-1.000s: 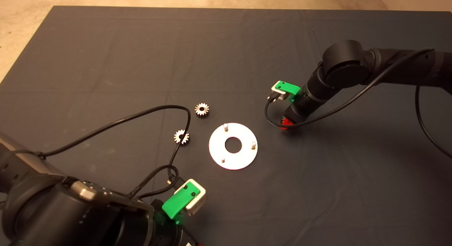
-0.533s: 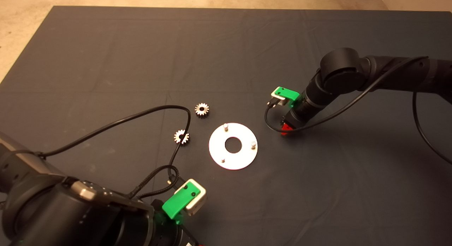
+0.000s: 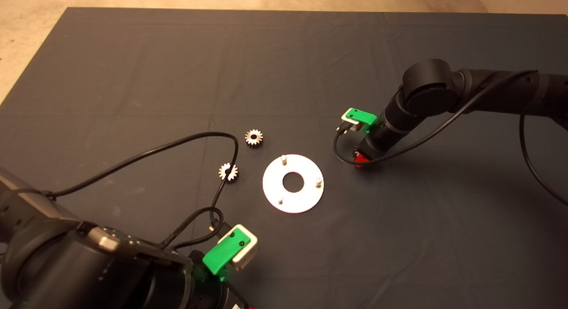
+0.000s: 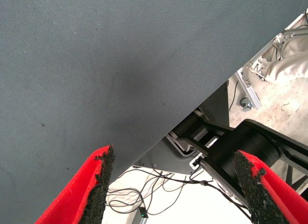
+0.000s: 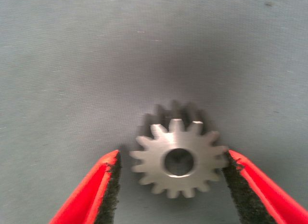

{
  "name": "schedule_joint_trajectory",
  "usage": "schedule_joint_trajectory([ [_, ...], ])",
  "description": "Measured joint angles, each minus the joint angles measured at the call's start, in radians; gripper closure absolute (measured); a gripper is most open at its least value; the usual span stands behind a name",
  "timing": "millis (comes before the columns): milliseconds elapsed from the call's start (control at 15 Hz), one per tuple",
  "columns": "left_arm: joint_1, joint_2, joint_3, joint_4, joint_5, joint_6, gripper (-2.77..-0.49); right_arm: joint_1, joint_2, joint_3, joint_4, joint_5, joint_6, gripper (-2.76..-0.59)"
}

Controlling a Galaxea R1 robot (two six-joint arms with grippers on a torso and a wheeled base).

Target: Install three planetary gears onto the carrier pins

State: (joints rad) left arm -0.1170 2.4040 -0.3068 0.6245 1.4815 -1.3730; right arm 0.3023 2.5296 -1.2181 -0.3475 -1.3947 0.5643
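The right gripper (image 5: 172, 185) straddles a planetary gear (image 5: 179, 159) on the mat (image 3: 133, 78), fingers apart; closing off-centre could flick it away

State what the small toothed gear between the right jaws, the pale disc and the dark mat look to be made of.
Small silvery toothed gear: apparently machined metal, with a satin sheen and crisp teeth. Flat pale round disc: probably metal, smooth and brightly reflective. Dark grey mat: likely fabric, with fine weave and creases.

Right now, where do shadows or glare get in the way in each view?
Head view: the flat pale metal disc glares bright, and the right arm shades the mat beside the right gripper. Right wrist view: the small silvery-grey spur gear casts a dark shadow. Left wrist view: even light.
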Motion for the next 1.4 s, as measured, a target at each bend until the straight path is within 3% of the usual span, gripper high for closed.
schedule_joint_trajectory([
  [200, 0.0, 0.0, 0.0, 0.0, 0.0, 0.0, -1.73, 0.0, 0.0, -0.005, 0.0, 0.002, -0.001, -1.29],
  [533, 0.0, 0.0, 0.0, 0.0, 0.0, 0.0, -1.73, 0.0, 0.0, -0.006, 0.001, 0.004, -0.002, -1.11],
  [1400, 0.0, 0.0, 0.0, 0.0, 0.0, 0.0, -1.73, 0.0, 0.0, -0.006, 0.001, 0.003, -0.003, -1.0],
])
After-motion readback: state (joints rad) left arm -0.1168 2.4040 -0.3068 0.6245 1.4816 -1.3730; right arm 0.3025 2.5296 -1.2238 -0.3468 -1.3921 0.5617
